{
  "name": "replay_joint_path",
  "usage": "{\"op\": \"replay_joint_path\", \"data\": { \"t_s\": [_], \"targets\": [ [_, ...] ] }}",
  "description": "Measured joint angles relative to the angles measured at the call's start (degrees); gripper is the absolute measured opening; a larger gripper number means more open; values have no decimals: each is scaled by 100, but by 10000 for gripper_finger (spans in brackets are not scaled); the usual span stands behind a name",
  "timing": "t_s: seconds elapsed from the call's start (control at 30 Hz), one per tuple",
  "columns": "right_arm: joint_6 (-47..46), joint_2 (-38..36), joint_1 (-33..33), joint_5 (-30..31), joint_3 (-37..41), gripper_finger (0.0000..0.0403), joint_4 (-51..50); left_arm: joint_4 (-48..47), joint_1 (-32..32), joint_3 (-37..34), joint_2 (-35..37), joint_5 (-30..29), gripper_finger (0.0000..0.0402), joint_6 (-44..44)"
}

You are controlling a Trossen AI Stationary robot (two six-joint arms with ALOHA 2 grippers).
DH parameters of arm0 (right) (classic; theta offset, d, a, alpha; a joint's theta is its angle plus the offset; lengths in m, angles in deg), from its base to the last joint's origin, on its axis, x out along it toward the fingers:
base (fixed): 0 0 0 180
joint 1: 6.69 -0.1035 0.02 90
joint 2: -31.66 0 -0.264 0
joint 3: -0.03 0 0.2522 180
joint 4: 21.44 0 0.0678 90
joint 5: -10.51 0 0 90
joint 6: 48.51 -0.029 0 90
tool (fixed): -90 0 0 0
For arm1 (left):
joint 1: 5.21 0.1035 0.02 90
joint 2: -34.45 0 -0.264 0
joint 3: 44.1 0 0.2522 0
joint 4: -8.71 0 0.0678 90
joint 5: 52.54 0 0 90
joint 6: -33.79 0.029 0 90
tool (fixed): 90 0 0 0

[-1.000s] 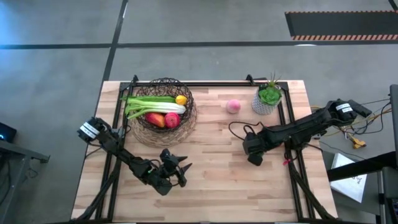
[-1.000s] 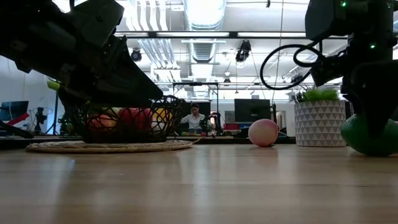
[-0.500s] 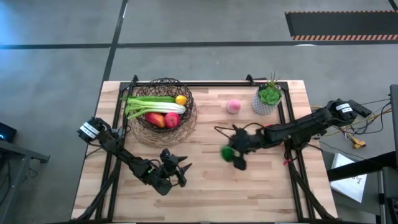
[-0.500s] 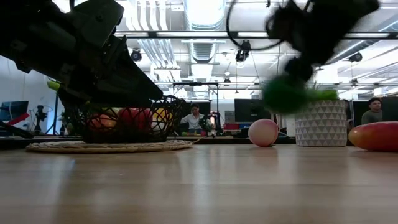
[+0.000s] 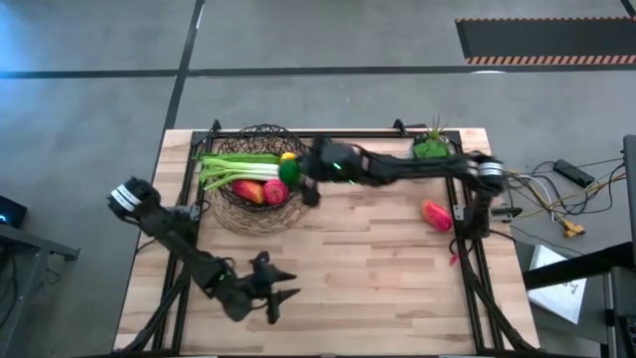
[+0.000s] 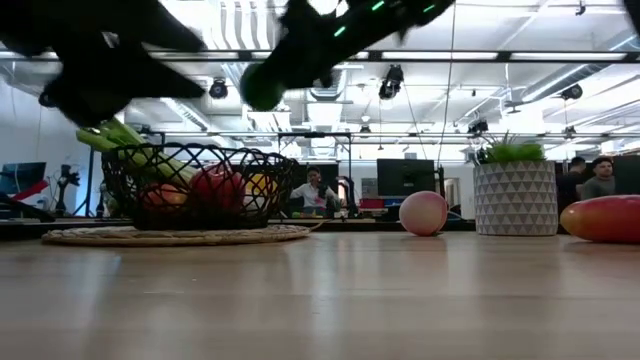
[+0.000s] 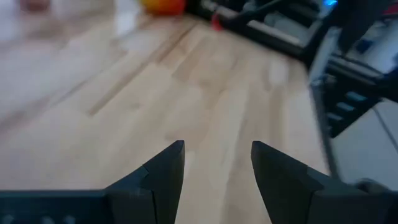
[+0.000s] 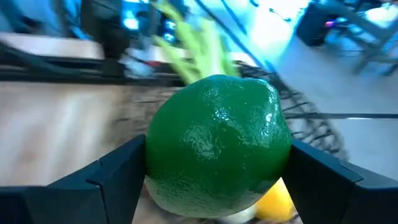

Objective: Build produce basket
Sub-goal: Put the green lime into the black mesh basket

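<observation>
The dark woven wire basket (image 5: 256, 164) stands at the far left on a round mat and holds green stalks, a red tomato, an orange-red fruit and a yellow lemon (image 5: 288, 158). My right gripper (image 5: 298, 179) reaches across from the right and is shut on the green lime (image 5: 289, 171) over the basket's right rim. In the low view the lime (image 6: 262, 88) is high above the basket (image 6: 200, 195). The peach (image 6: 423, 213) and the mango (image 5: 434, 214) lie on the table. My left gripper (image 5: 273, 294) is open and empty near the front edge. My right gripper pinches the lime between its two fingers, one on each opposite side of the fruit (image 8: 155, 155). The fingers (image 8: 118, 174) come from the table's right. The lime is lifted clear, above the basket's right rim.
A small green plant in a white pot (image 5: 430, 149) stands at the far right. Black frame rails (image 5: 189, 179) run along the table's left, right and far sides. My right arm (image 5: 397, 167) spans the far part of the table, over the peach.
My right gripper has lifted the lime off the table at the right and swung it up and toward the left, to above the basket's right rim. The mango now shows where the arm was. My left gripper has drawn back a little toward the near edge.
</observation>
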Motion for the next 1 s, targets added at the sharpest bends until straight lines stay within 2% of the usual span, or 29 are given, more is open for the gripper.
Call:
{"op": "replay_joint_path", "data": {
  "t_s": [0.17,0.33,0.5,0.6,0.77,1.0],
  "targets": [
    [296,1472,539,11,-1600,310,-23,17,-575,2,348,-735,171,230],
    [249,2742,844,7,-3065,310,-359,7,-898,2,352,-1385,171,227],
    [401,3607,878,-1,-4306,313,-1123,4,-926,-5,278,-1503,171,179],
    [527,3930,878,9,-4932,329,-1530,-1,-924,-13,262,-1507,171,179],
    [573,4059,878,302,-4989,370,-1417,33,-922,-61,260,-1523,171,177],
    [670,4037,880,210,-5033,378,-1593,54,-920,-85,260,-1585,171,173]
  ]
}}
